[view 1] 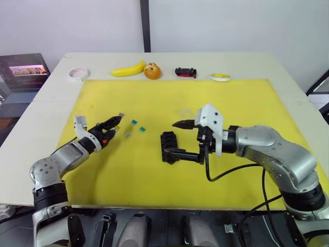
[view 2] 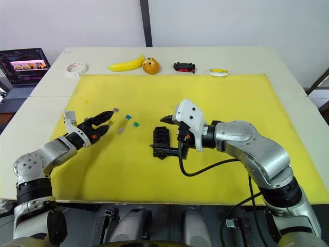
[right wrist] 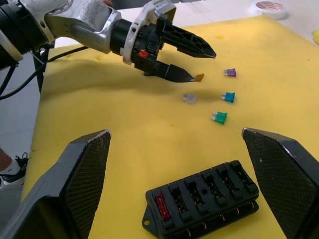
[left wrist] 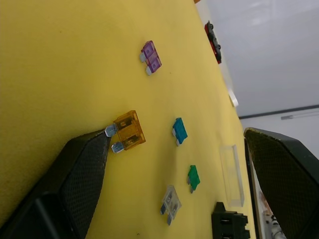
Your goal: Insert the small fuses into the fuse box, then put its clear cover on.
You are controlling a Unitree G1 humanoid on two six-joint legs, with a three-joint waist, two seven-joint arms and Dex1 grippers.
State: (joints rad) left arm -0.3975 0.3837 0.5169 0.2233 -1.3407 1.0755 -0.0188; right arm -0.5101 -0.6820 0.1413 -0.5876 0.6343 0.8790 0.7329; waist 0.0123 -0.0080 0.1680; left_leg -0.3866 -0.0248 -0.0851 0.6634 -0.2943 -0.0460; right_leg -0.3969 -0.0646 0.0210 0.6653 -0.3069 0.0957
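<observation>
Fuse box (right wrist: pixel 202 198) lying on the yellow mat (view 1: pixel 154 180) just below and between the spread fingers of the right claw (view 1: pixel 180 139), black, with one red fuse (right wrist: pixel 161 206) seated in its end slot and the other slots bare. Right claw wide apart, gripping nothing, straddling the box from the side.

Left claw (right wrist: pixel 192 62) also parted, lower fingertip (left wrist: pixel 79 169) touching the prongs of an amber fuse (left wrist: pixel 128 132) lying flat on the mat; not pinched, upper finger well clear of it. Just beyond that claw's tips: a purple fuse (left wrist: pixel 151 57), a teal fuse (left wrist: pixel 180 131), a green fuse (left wrist: pixel 193 178) and a clear grey fuse (left wrist: pixel 170 202), loosely scattered between the left claw and the box. Clear cover (left wrist: pixel 232 175) flat on the mat past the green fuse, near the box.

Judged step: picking up the second fuse, with most of the loading and the cover fitting left to do. Next move likely calls for closing the fingers across the amber body, lifting without sliding it away, then turning the prongs downward over a free slot while the right claw steadies the box.

Banana (view 1: pixel 128 69), toy car (view 1: pixel 185 72) and tape rolls (view 1: pixel 78 74) along the far edge of the bench (view 1: pixel 36 123), well apart.
</observation>
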